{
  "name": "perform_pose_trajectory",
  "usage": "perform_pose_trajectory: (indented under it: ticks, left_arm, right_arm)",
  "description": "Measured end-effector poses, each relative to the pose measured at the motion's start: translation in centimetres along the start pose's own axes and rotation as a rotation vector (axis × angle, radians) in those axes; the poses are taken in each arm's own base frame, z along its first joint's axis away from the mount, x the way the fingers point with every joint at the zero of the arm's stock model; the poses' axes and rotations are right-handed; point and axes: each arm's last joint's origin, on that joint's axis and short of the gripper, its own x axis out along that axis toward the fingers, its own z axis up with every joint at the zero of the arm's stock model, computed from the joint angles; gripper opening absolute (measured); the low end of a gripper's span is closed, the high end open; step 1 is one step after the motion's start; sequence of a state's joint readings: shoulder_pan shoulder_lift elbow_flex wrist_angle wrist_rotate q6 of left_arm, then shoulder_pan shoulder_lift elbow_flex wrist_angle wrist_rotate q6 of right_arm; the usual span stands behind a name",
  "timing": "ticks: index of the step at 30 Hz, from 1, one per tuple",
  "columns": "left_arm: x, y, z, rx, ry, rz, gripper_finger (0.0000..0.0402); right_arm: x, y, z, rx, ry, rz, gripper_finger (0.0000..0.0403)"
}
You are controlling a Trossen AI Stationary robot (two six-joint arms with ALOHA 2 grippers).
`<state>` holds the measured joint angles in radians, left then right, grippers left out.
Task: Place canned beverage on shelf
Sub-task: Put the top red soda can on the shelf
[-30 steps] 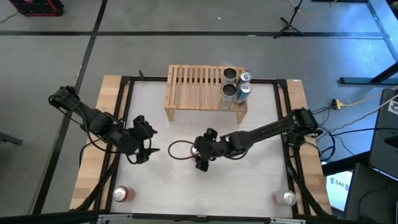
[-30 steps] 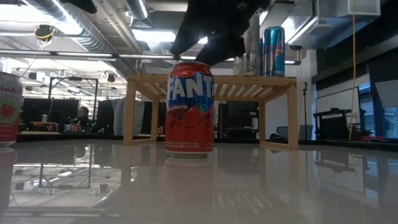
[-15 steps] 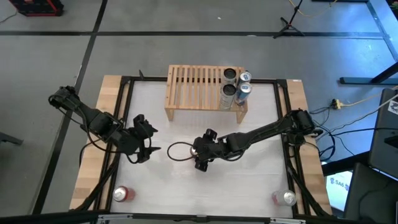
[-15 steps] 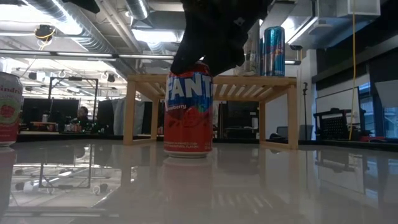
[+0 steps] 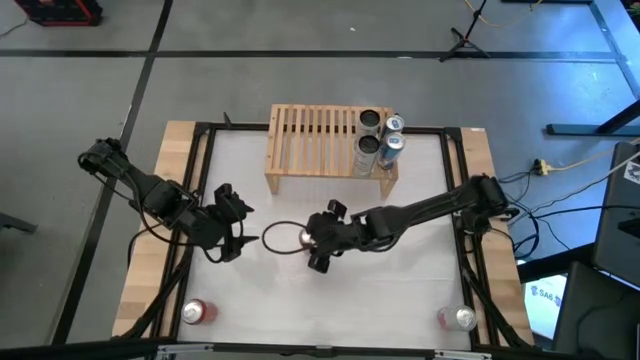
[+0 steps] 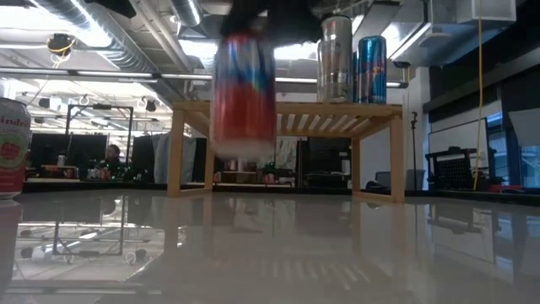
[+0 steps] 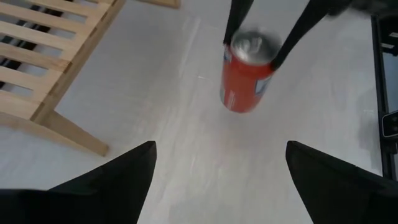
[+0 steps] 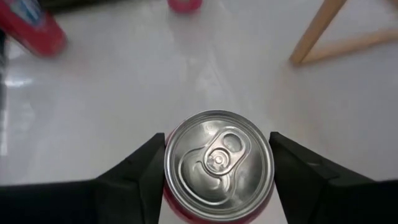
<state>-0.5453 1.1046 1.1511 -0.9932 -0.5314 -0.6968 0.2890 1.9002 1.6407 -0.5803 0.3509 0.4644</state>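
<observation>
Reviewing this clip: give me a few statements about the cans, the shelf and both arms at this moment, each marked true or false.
1. The right gripper is shut on the red can. True.
2. The red can rests on the table. False: in the low view it hangs clear of the tabletop.
3. The shelf already holds cans at one end. True: several cans stand at its right end in the high view.
4. The left gripper holds a can. False: its jaws are open and empty, left of the red can.
5. Every can is on the shelf. False: one can stands at the table's near left corner and another at the near right.
</observation>
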Motion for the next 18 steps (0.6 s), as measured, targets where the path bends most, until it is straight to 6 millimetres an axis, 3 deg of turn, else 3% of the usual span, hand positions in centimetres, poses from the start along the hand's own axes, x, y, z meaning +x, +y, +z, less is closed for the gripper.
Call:
perform_pose_trajectory:
  ticks: [4,9,18]
  left_arm:
    - [0.0,0.0,0.0,0.000,-0.002,0.002,0.0347]
    - [0.0,0.0,0.0,0.000,-0.003,0.003,0.0347]
    - [0.0,0.0,0.0,0.000,-0.003,0.003,0.0347]
  right_arm:
    - [-1.0,0.0,1.3,-0.017,-0.031,-0.010,0.0220]
    - [-0.7,0.0,1.2,-0.019,-0.047,-0.026,0.0222]
    - [3.5,0.2,-2.0,-0.024,0.048,-0.084,0.0228]
